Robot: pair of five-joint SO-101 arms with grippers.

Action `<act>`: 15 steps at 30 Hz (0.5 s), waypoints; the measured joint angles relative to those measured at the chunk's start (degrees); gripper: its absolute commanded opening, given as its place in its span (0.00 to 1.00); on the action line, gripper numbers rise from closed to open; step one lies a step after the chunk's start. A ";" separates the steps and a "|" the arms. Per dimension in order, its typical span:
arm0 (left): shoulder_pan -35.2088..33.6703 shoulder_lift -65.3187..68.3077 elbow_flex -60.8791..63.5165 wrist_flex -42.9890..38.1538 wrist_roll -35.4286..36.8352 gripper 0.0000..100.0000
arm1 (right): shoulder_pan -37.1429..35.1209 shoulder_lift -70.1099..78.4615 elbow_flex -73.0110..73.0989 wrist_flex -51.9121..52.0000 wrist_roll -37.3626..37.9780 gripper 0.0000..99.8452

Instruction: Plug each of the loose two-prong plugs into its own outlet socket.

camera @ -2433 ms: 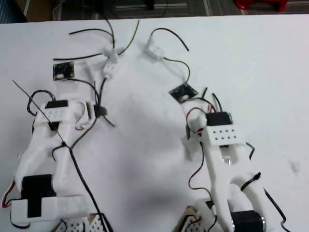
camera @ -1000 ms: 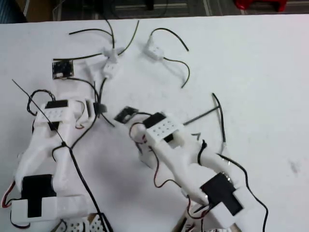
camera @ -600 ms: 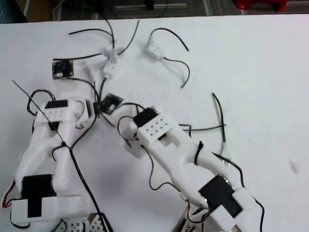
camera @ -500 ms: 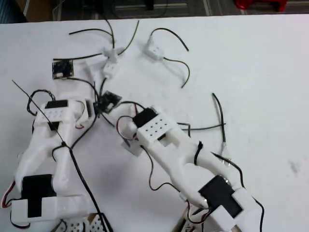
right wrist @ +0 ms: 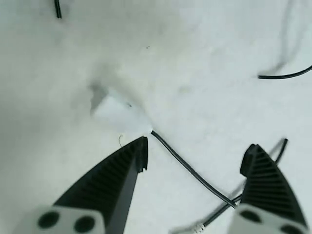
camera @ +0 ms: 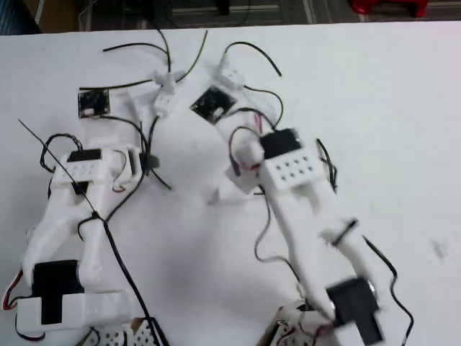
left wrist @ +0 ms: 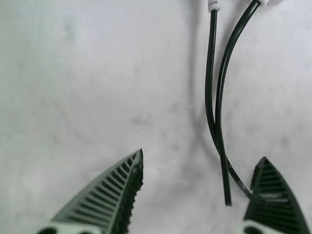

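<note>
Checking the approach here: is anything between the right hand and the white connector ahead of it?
Nothing visible does. The right hand is open with the white connector just beyond it; that connector's own black cord and another black cord lie between the jaws.

table [camera: 410,101]: white, evenly lit | beyond far edge: dark floor [camera: 331,10], red object [camera: 389,6]

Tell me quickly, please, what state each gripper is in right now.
Left gripper: open, holding nothing.
Right gripper: open, holding nothing.
</note>
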 measured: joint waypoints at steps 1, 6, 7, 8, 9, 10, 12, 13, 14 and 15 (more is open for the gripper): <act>0.00 0.00 0.00 0.00 0.00 0.34 | -0.53 -2.46 -0.09 1.93 1.58 0.31; 0.00 0.00 0.00 0.00 0.00 0.34 | -4.66 -8.88 4.92 7.30 8.26 0.31; 0.00 0.00 0.00 0.00 0.00 0.34 | -5.01 -8.97 7.47 7.30 9.85 0.31; 0.00 0.00 0.00 0.00 0.00 0.34 | -5.19 -9.05 10.64 6.33 11.78 0.31; 0.00 0.00 0.00 0.00 0.00 0.34 | -5.27 -9.05 13.89 4.75 13.71 0.31; 0.00 0.00 0.00 0.00 0.00 0.34 | -5.36 -9.05 17.32 2.73 15.56 0.31; 0.00 0.00 0.00 0.00 0.00 0.34 | -5.54 -9.05 23.65 -2.55 18.29 0.31; 0.00 0.00 0.00 0.00 0.00 0.34 | -5.54 -9.05 26.29 -5.27 19.16 0.31; 0.00 0.00 0.00 -0.26 0.00 0.34 | -5.54 -9.05 28.13 -8.09 19.69 0.31; 0.00 0.00 0.00 -0.88 0.00 0.34 | -5.54 -9.05 29.45 -10.73 19.96 0.31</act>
